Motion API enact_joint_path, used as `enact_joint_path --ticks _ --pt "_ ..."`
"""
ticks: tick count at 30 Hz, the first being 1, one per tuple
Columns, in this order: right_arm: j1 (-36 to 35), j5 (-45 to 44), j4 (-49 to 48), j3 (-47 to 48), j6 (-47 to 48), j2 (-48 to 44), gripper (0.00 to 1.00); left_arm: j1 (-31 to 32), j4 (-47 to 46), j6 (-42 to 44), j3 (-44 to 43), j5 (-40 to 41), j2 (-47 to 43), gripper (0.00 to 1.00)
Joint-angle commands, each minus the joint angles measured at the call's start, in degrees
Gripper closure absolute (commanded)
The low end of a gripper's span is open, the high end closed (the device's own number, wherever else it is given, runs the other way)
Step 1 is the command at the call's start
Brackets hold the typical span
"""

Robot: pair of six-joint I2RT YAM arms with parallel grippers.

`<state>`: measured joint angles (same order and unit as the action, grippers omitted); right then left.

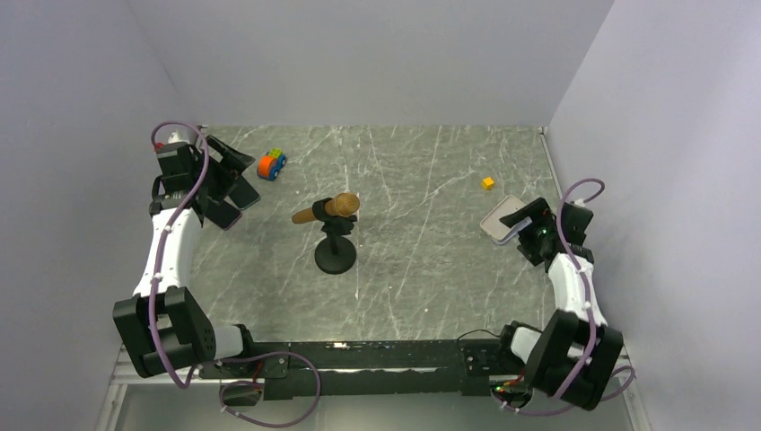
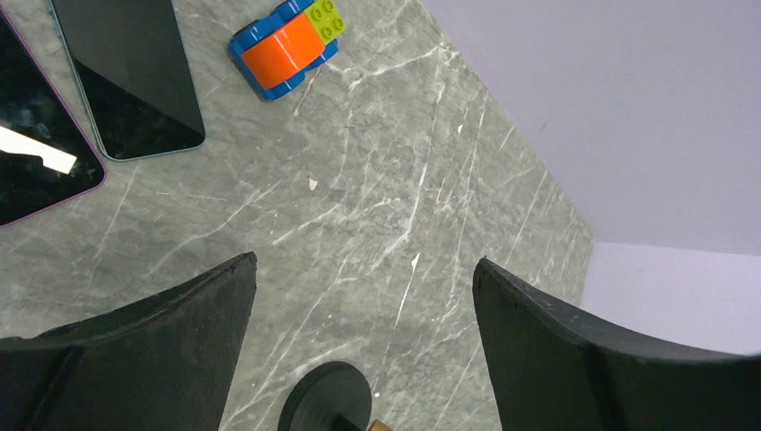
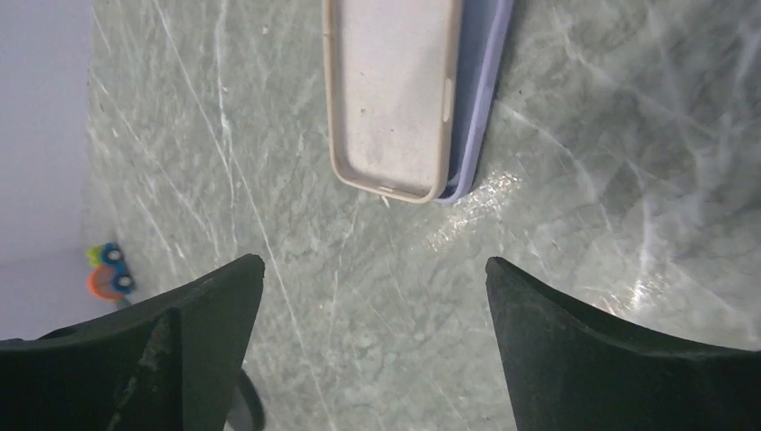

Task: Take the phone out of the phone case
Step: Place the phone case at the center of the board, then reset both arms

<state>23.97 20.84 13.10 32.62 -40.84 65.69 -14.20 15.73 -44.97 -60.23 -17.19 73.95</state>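
Left wrist view: the left end effector (image 2: 363, 277) hangs released over the bench (image 2: 377, 180), near a teal-edged phone (image 2: 135, 76) and a purple-edged phone (image 2: 36, 153). The right end effector (image 3: 375, 269), also released, hovers over an empty beige case (image 3: 390, 90) overlapping a lavender case (image 3: 482, 99), likely sorted aside.

obstacle: mic stand (image 1: 336, 256) mid-table | free: table (image 1: 431, 269) either side | toy car (image 1: 272, 165): far-left, probably passable
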Motion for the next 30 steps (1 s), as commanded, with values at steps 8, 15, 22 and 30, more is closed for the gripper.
enact_joint_path --ticks 8,15,22,30 --pt "-21.97 -14.93 13.98 18.4 18.44 -15.7 0.0 12.38 -2.15 16.65 -5.75 7.07 -12.12 0.05" --pt "-23.78 -13.38 18.64 32.57 17.82 -17.1 0.0 29.35 3.69 23.32 -16.47 16.95 -18.22 0.05" --pt "-23.78 -15.47 21.31 48.22 17.62 -19.2 0.0 45.84 6.84 27.9 -29.18 29.63 -18.58 0.05" --pt "-23.78 -17.31 21.3 52.1 20.71 -23.08 0.0 50.19 7.62 31.17 -30.17 35.62 -19.88 0.05"
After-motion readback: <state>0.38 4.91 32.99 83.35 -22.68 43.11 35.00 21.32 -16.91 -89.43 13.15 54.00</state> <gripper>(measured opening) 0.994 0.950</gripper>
